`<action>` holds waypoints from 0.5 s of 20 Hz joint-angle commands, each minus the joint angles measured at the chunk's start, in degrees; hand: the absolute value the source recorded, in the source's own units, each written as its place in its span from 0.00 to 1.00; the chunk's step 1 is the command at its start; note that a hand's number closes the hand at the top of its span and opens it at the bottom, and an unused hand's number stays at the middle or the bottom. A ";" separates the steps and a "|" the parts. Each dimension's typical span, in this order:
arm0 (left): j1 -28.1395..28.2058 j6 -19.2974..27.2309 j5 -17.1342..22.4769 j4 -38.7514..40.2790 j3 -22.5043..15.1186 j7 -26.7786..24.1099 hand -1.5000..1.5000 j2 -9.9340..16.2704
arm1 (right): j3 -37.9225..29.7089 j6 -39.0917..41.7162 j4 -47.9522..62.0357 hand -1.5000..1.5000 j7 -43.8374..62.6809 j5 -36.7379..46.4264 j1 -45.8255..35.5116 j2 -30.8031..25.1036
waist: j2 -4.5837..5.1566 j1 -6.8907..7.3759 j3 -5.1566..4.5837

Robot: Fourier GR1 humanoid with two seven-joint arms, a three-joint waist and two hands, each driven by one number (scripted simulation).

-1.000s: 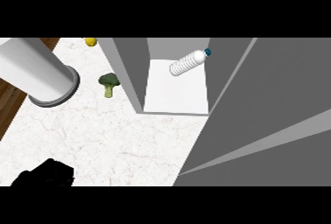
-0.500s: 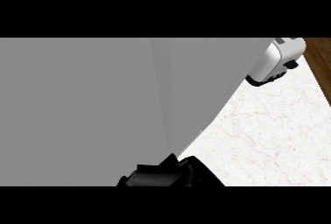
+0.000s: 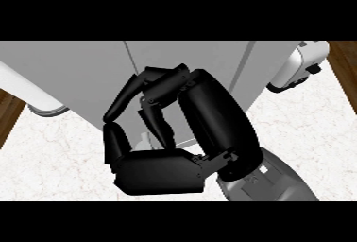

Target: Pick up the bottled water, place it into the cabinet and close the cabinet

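Observation:
My right hand (image 3: pixel 164 172) fills the middle of the head view, its grey forearm (image 3: pixel 268 182) coming in from the lower right. Its fingers (image 3: pixel 157 82) arch over and curl down toward the thumb (image 3: pixel 115 142), and I see nothing held in them. Behind the hand stands the grey cabinet (image 3: pixel 77 71), showing only flat grey fronts with vertical seams. The bottled water is hidden. A small pale patch shows in the gap between thumb and fingers; I cannot tell what it is. The left hand does not show.
A white rounded appliance (image 3: pixel 300 64) stands on the marble counter (image 3: pixel 307 127) at the upper right. Another white rounded object (image 3: pixel 31 97) sits at the left by the cabinet. Brown wood (image 3: pixel 8 113) borders the counter on the left and at the top right.
A second ago the cabinet stood open with the bottle lying inside. A grey door then filled the view. Now the right hand has risen, curled, in front of the grey fronts.

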 commanded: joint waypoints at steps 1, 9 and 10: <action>1.10 -5.25 2.68 2.70 4.70 -1.16 1.00 1.21 | -5.06 3.80 10.94 1.00 -5.52 -2.19 -3.46 0.19 | 0.13 0.12 0.02; 0.61 -4.24 3.07 1.11 6.11 2.70 1.00 -0.37 | -12.32 9.83 29.48 1.00 -13.06 -4.69 -9.69 0.19 | 0.22 0.04 0.04; 0.06 -6.15 2.06 4.04 5.18 1.29 1.00 -1.35 | -11.13 10.47 31.09 1.00 -17.90 -4.40 -6.60 0.19 | 0.32 0.14 0.03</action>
